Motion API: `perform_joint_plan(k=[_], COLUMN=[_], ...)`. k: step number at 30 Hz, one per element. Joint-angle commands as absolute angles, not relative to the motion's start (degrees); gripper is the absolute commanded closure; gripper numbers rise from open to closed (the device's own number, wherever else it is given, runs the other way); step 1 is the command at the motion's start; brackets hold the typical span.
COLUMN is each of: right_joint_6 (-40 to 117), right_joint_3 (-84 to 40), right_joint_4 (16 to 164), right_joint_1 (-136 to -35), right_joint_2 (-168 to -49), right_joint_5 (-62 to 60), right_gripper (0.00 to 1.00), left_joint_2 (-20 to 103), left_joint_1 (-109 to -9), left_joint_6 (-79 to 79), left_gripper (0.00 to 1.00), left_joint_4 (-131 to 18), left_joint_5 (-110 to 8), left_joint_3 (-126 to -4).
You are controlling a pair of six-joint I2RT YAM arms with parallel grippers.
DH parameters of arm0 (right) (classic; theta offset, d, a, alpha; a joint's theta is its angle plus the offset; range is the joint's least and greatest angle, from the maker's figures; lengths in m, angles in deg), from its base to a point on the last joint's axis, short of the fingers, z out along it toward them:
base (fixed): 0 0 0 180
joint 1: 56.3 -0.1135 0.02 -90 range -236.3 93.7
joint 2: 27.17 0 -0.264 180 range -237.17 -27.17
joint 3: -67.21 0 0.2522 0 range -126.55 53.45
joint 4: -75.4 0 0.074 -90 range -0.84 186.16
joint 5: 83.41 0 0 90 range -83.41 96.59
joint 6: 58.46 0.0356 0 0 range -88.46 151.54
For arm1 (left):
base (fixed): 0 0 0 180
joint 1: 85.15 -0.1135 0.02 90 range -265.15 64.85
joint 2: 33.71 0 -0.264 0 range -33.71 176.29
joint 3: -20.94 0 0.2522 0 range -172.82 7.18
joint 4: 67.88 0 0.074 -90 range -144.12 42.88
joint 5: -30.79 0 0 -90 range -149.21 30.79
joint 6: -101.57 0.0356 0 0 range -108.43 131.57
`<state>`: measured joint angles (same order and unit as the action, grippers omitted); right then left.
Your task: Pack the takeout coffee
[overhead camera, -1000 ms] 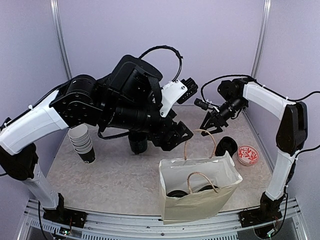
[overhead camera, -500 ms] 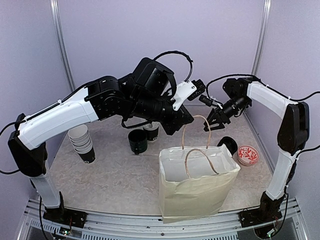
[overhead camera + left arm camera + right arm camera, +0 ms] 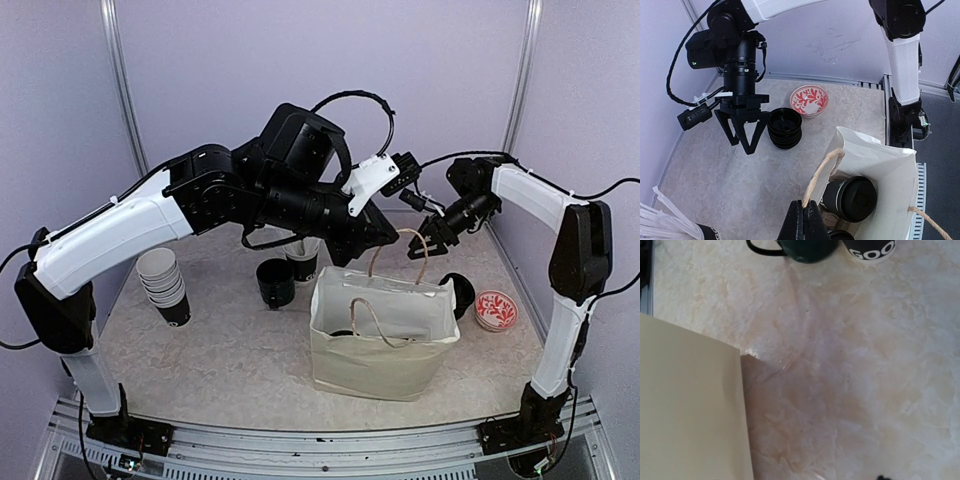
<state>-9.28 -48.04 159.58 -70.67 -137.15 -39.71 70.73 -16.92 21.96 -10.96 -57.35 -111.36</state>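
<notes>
Heads up, the dodgy bit is on your left side. Your left fingers [image 3: 803, 206] are pinched shut on one twine handle [image 3: 822, 170] of the cream paper bag [image 3: 370, 350], and the bag looks slumped and leaning, not standing square. I reckon if you haul on that single handle, the mouth folds in or the whole bag tips toward the near edge of the table [image 3: 230, 370]. The two lidded black paper takeout cups [image 3: 850, 198] inside would go over with it. A thin handle in a hard pinch could also tear off. And your two arms meet close together over the bag, so a careless swing could clip one.

As for the coffee: the stack of black paper takeout cups [image 3: 165, 285] with white insides sits by the table's left edge, well apart from both sets of fingers. The lidded cups are down in the bag, well below your left fingers and not touching them. Your right fingers [image 3: 743, 145] are spread wide and empty near the stack of round black plastic lids [image 3: 785, 127], toward the right edge.
</notes>
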Motion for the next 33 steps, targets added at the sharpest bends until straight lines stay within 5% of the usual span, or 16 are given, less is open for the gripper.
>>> perform_joint_plan(k=[1,33], right_joint_6=[-8.66,-9.42], right_joint_3=[-49.91,-49.11], right_joint_4=[160.23,161.73], right_joint_1=[-70.27,-73.39], right_joint_2=[-138.12,-137.67], right_joint_5=[-41.47,-42.18], right_gripper=[0.36,0.36], left_joint_2=[69.97,59.41], left_joint_1=[-15.28,-6.5], left_joint_6=[22.5,13.78], left_gripper=[1.0,1.0], left_joint_4=[-8.73,-13.67], left_joint_5=[-51.62,-45.85], left_joint_3=[-111.2,-94.59])
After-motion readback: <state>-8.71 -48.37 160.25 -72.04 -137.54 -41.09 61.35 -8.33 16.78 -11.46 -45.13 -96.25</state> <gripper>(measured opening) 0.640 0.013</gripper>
